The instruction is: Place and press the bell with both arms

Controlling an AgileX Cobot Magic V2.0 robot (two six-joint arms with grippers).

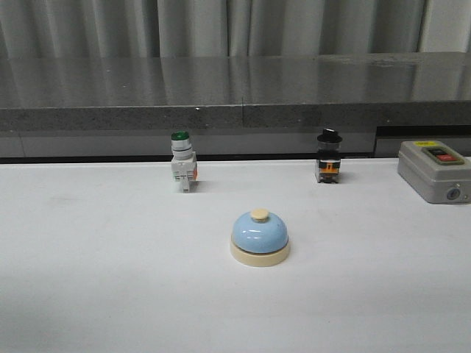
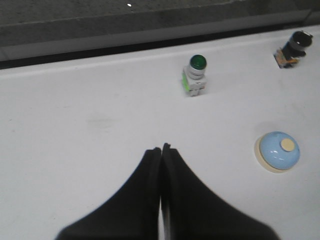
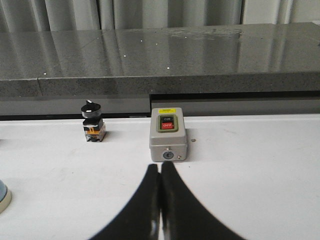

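Observation:
The light-blue bell point(image 1: 260, 236) with a cream base and cream knob stands upright on the white table near the middle. It also shows in the left wrist view point(image 2: 278, 151), off to the side of my left gripper point(image 2: 161, 148), which is shut and empty above bare table. My right gripper point(image 3: 160, 166) is shut and empty, high above the table, well short of the grey box. Only an edge of the bell point(image 3: 3, 197) shows in the right wrist view. Neither arm shows in the front view.
A green-capped white push-button switch point(image 1: 182, 161) stands at the back left. A black-knobbed switch point(image 1: 328, 156) stands at the back right. A grey box with red and green buttons point(image 1: 434, 170) sits at the far right. A dark grey ledge point(image 1: 235, 103) runs behind the table.

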